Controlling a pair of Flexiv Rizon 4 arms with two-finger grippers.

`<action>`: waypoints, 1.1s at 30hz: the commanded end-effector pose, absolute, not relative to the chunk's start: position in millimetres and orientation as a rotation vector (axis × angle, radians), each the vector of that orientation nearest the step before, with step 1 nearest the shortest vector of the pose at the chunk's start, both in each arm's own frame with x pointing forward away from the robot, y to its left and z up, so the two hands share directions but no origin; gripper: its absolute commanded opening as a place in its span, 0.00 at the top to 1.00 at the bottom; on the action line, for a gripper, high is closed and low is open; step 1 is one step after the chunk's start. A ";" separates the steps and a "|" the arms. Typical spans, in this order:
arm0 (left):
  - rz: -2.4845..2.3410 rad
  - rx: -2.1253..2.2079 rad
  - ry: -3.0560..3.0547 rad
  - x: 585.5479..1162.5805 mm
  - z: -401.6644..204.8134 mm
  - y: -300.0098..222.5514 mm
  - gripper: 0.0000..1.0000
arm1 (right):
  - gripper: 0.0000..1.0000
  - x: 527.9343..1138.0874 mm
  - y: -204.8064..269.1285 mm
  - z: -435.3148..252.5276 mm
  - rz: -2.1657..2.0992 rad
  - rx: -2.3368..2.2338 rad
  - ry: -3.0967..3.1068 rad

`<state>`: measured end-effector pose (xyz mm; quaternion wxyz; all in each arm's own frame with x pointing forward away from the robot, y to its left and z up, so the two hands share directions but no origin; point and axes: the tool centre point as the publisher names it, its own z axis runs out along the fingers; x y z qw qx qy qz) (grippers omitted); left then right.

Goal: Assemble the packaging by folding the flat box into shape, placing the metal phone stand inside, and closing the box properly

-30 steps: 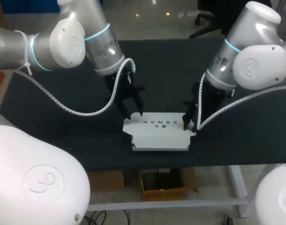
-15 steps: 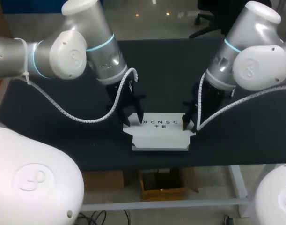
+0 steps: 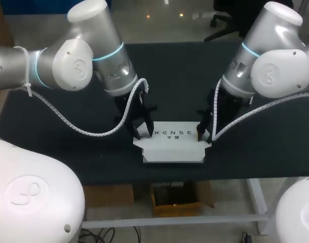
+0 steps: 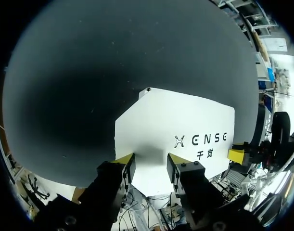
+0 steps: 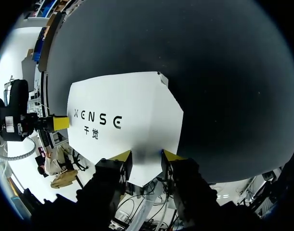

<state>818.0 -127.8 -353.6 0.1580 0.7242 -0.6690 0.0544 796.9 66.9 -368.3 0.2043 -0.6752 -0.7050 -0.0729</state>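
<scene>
The flat box is laid printed face up on the table, with its long axis running from the left gripper to the right gripper. Both grippers are held spread, one over each end of the box. Dark tabletop is seen ahead of them, and the table's edge is found near behind them.

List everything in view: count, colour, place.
table: one, black top, under everything.
box: one, white with dark print, lying flat near the table's front edge, midway between the arms.
left arm: one, silver and white, comes in from the left.
right arm: one, silver and white, comes in from the right.
left gripper: one, black with yellow tips, open, at the box's rear left corner.
right gripper: one, black with yellow tips, open, at the box's right end.
</scene>
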 end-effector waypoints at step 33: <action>0.378 2.099 -1.915 808.2 -367.4 -123.5 0.56 | 0.64 792.4 67.4 -381.2 -0.329 -1.965 -1.923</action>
